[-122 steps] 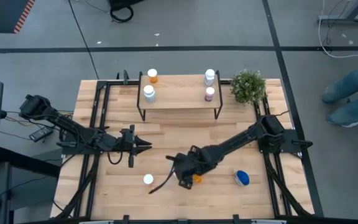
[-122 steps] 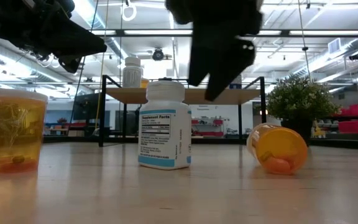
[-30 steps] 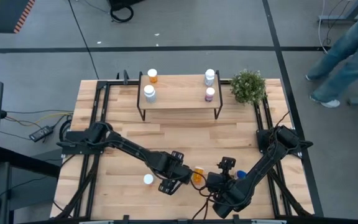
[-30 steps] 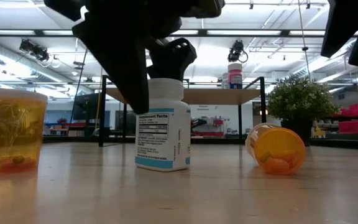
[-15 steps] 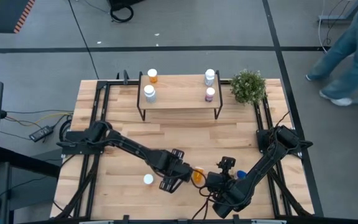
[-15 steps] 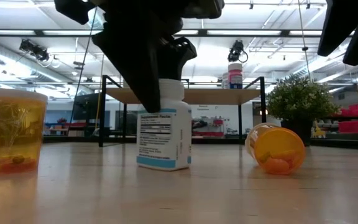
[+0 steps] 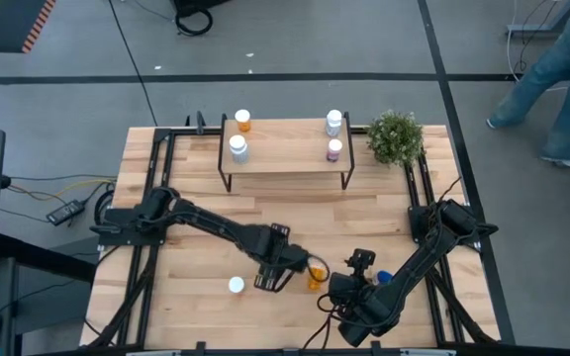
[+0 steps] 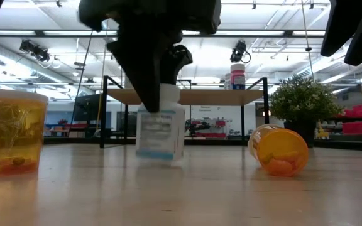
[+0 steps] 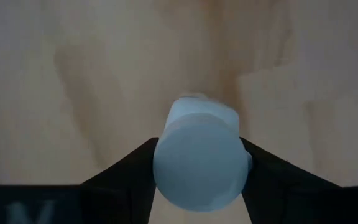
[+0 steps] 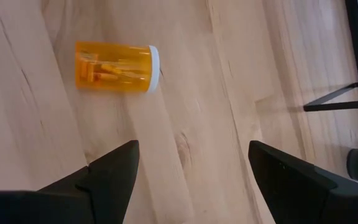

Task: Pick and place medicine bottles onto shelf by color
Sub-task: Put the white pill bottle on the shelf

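Observation:
My left gripper (image 7: 270, 277) is shut on a white medicine bottle with a blue-edged label (image 8: 160, 132), near the middle of the table's front half. From above the gripper hides it; the left wrist view shows its white cap (image 9: 197, 163). An orange bottle (image 7: 315, 273) lies on its side just to the right. My right gripper (image 7: 349, 277) hangs open beside it, fingers spread (image 10: 191, 149), touching nothing. The shelf (image 7: 285, 150) stands at the far edge, with several bottles upright on it. My left gripper pinches the white bottle's cap (image 9: 166, 149) between its two fingers, one on each side. The fingers (image 9: 132, 171) come from above, pointing down. The bottle hangs upright below them, its base (image 8: 159, 157) at or just above the tabletop; blur hides which.
A white-capped bottle (image 7: 236, 285) stands front left, and a blue-topped one (image 7: 382, 280) shows behind my right arm. A large orange bottle (image 8: 11, 135) stands close to the low camera. A potted plant (image 7: 396, 136) sits right of the shelf. A person (image 7: 562, 79) walks past, off the table.
My left gripper has closed its fingers onto the white bottle and taken hold. It has then moved toward the table's far edge. The bottle, which stood on the table, tipped a little and now travels with the gripper, away from the near edge.

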`<state>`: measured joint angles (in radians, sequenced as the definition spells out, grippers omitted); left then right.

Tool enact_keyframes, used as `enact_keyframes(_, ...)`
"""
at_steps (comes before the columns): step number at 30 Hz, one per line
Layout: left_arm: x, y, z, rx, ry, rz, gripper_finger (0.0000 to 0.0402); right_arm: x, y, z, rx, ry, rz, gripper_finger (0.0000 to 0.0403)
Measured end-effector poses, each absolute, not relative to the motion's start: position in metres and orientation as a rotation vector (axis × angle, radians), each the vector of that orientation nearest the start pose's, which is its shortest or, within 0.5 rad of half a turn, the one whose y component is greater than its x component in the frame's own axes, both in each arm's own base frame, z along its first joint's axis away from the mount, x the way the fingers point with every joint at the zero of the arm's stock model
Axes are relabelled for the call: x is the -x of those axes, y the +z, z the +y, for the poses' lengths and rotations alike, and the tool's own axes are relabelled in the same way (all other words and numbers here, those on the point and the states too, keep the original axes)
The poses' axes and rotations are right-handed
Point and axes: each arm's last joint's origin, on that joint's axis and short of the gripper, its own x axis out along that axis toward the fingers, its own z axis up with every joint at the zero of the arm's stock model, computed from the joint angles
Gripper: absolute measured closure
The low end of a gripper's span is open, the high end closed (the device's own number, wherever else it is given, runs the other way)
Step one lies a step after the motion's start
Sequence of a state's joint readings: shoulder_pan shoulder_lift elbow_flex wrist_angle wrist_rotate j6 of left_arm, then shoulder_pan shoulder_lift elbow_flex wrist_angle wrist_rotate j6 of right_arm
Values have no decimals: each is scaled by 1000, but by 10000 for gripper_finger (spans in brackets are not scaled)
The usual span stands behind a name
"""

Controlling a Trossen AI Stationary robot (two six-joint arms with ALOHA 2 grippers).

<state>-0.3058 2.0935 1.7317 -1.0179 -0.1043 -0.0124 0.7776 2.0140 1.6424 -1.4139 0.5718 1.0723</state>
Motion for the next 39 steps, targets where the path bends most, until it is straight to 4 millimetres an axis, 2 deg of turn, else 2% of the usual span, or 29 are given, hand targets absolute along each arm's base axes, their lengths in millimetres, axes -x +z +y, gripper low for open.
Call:
enact_keyframes(6, -407, 242, -92, -249, -111, 1351, 221, -269, 219, 246, 201, -554, 1185, 91)
enact_keyframes(11, -408, 285, -65, -301, -11, 1317, 217, -269, 219, 247, 197, -549, 1181, 91)
enact_keyframes(15, -406, 315, -35, -337, 105, 1304, 205, -269, 219, 247, 193, -548, 1179, 91)
enact_keyframes(20, -405, 343, 6, -286, 180, 1259, 219, -270, 219, 248, 191, -546, 1178, 91)
enact_keyframes(25, -399, 359, 52, -183, 305, 1228, 212, -271, 218, 246, 192, -546, 1179, 91)
enact_keyframes(29, -392, 362, 88, -65, 428, 1211, 198, -273, 218, 244, 197, -544, 1183, 91)
enact_keyframes(32, -386, 362, 112, -5, 494, 1212, 204, -275, 218, 242, 194, -548, 1185, 91)
enact_keyframes(36, -378, 362, 135, 61, 513, 1215, 217, -277, 218, 241, 189, -555, 1185, 91)
enact_keyframes(39, -374, 361, 145, 84, 472, 1224, 211, -277, 218, 241, 183, -553, 1182, 91)
